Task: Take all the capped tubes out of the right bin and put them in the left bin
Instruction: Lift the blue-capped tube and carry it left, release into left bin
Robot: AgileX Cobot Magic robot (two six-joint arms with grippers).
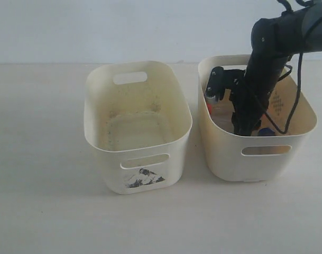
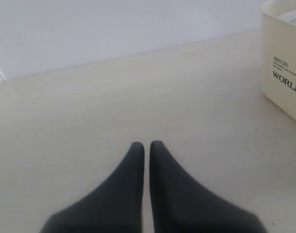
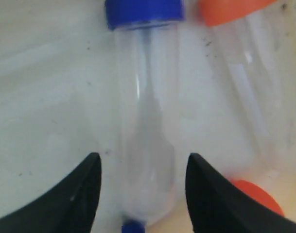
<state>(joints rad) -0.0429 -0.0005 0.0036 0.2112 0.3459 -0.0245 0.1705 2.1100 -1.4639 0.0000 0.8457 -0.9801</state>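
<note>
Pale tabletop [image 1: 44, 211] carries both bins, and the job looks barely begun. The left bin [image 1: 110, 159], the one with the mountain sticker, shows only a bare floor, and every tube in sight lies in the right bin [image 1: 229, 156]. Down inside it the right gripper [image 3: 144, 162] stands partly open, its fingers [image 3: 79, 194] on either side of a blue-capped tube [image 3: 145, 97] but not yet closed on it. An orange cap [image 3: 225, 9], a second orange cap [image 3: 257, 196] and another blue cap [image 3: 133, 226] lie close by. The left gripper [image 2: 147, 145] hangs over the table, fingers all but touching, holding nothing.
</note>
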